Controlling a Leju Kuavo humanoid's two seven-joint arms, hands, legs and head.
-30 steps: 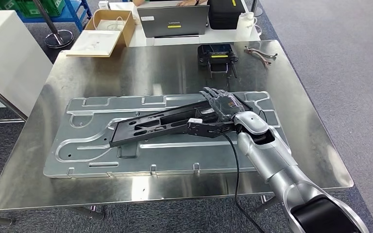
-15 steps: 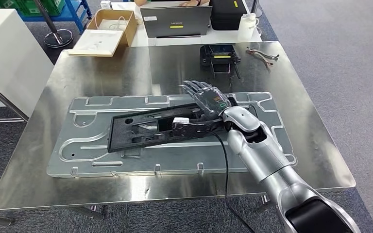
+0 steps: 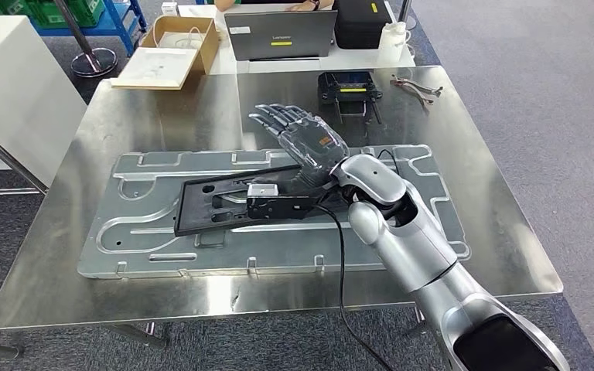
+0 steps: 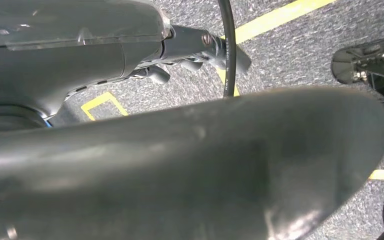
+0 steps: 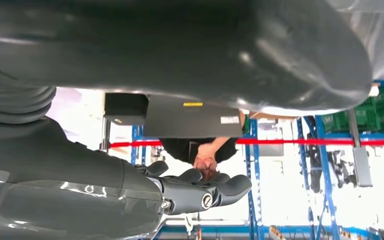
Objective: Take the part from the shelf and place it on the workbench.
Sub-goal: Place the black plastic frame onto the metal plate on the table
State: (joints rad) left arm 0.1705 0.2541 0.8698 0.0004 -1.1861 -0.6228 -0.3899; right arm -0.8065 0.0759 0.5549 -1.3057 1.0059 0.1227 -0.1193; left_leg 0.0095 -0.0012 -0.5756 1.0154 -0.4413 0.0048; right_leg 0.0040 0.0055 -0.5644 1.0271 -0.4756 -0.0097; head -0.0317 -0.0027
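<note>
One black part (image 3: 220,202) lies flat on the ribbed metal tray (image 3: 135,232) on my workbench (image 3: 479,154); my right hand (image 3: 303,141) hovers above it, fingers spread, holding nothing

A workshop or robotics lab: a bare polished steel workbench (image 3: 124,131), blue metal shelving (image 5: 325,165) with green crates (image 3: 46,11), yellow floor-marking lines (image 4: 275,17).

High head view over workbench (image 3: 162,116)
</note>
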